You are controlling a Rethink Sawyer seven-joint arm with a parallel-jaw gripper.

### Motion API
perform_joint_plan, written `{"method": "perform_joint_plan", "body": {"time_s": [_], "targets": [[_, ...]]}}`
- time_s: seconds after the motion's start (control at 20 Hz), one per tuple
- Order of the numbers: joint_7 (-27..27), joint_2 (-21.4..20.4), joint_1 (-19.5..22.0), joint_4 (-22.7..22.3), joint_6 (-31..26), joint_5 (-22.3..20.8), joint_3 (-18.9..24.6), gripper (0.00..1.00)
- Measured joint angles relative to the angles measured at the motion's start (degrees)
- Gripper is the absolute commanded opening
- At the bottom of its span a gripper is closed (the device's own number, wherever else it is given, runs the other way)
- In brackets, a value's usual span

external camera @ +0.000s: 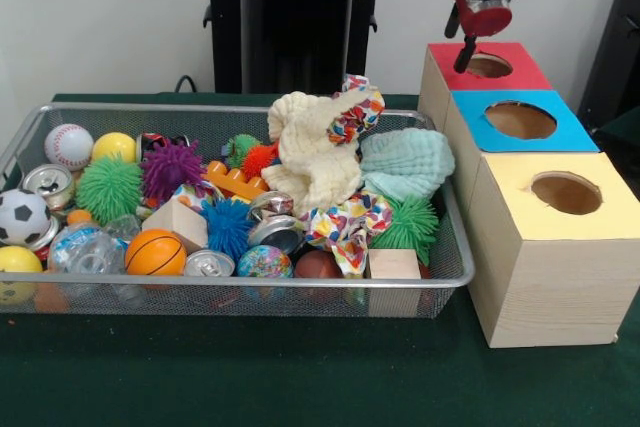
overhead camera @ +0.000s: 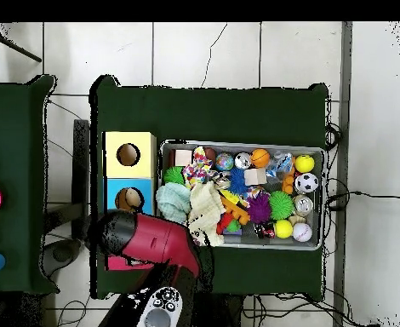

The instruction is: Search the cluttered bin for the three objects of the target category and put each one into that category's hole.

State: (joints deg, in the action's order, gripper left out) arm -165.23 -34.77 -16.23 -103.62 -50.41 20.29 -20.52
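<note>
Red box (external camera: pixel 520 67) — the gripper (external camera: pixel 465 57) hangs over its hole, claw spread unreadable — nothing visibly held.

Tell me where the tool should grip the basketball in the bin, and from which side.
Probably from straight above, closing across the basketball's widest part. It is round, so no side is better by shape, but it sits low among clutter: a wooden block behind it, a can beside it, and the bin wall in front. Only its top is free.
</note>
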Motion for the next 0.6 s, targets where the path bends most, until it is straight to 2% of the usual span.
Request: {"method": "perform_joint_plan", "body": {"time_s": [0.6], "targets": [[0.00, -1.57, 3.94, 0.09, -0.01, -0.18, -0.13, 1.00]]}}
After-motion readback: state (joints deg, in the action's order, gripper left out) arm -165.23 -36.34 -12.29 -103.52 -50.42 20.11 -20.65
